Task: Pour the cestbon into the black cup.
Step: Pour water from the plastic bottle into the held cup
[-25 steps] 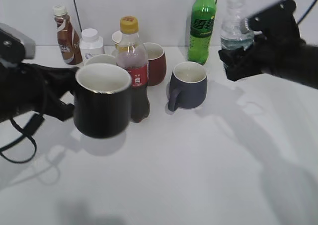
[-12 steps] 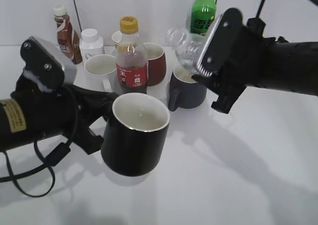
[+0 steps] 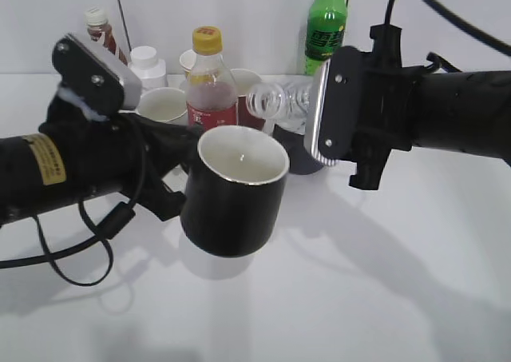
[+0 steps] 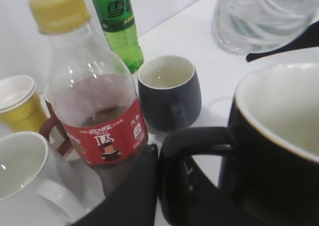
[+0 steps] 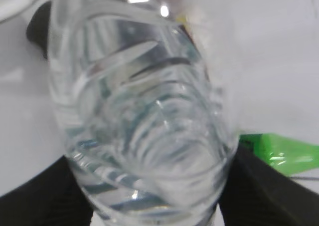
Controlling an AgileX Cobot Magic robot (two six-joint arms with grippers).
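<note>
At frame centre, the left gripper (image 3: pixel 172 166) holds the black cup (image 3: pixel 234 190) by its handle, raised off the table. From the right, the right gripper (image 3: pixel 319 114) clamps the cestbon (image 3: pixel 279 105), tipped sideways, mouth just above the cup's rim.

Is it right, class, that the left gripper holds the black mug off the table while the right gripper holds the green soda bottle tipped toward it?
Not quite. The right gripper holds the clear water bottle, not the green soda bottle, which stands upright at the back in the exterior view. The left gripper does hold the black mug off the table.
</note>
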